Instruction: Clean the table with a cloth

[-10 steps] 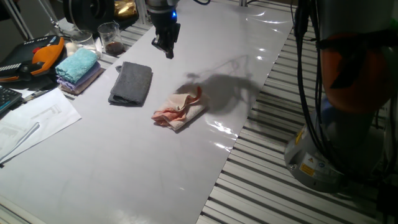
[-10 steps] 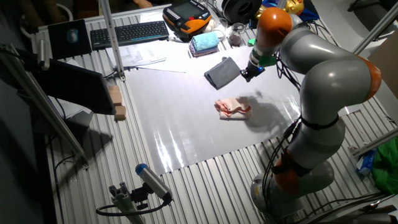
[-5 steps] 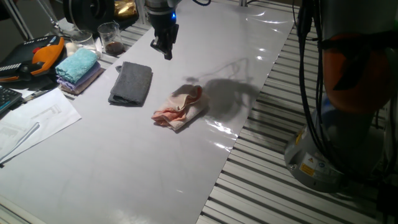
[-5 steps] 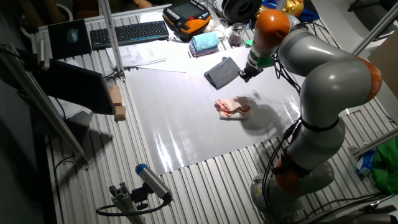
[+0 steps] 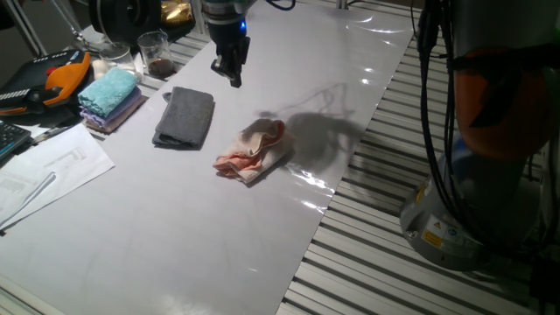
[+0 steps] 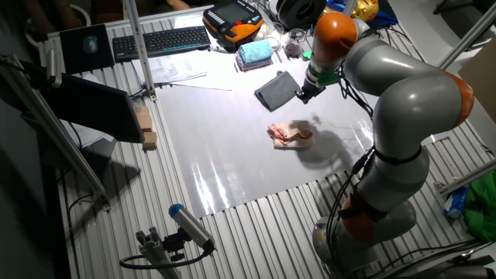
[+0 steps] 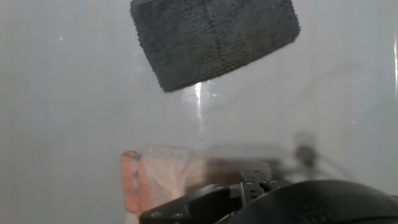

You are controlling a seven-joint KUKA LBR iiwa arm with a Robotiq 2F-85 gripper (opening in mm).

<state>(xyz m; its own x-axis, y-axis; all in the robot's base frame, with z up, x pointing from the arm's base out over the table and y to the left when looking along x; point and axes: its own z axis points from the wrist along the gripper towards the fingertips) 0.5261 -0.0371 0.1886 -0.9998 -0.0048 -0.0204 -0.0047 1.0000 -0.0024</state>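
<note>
One fixed view sits low and close over the table (image 5: pixel 175 219), looking along its length, with the gripper (image 5: pixel 233 73) at the far top and the cloth (image 5: pixel 254 151) just nearer than it. The other fixed view looks down from high and farther back, on an adjacent side, taking in the whole arm, with the cloth below and left of the gripper (image 6: pixel 301 96). The hand view looks straight down, close to the surface; a dark grey cloth (image 7: pixel 214 38) lies ahead of the fingers, which seem mostly out of frame. All three views share both cloths.
</note>
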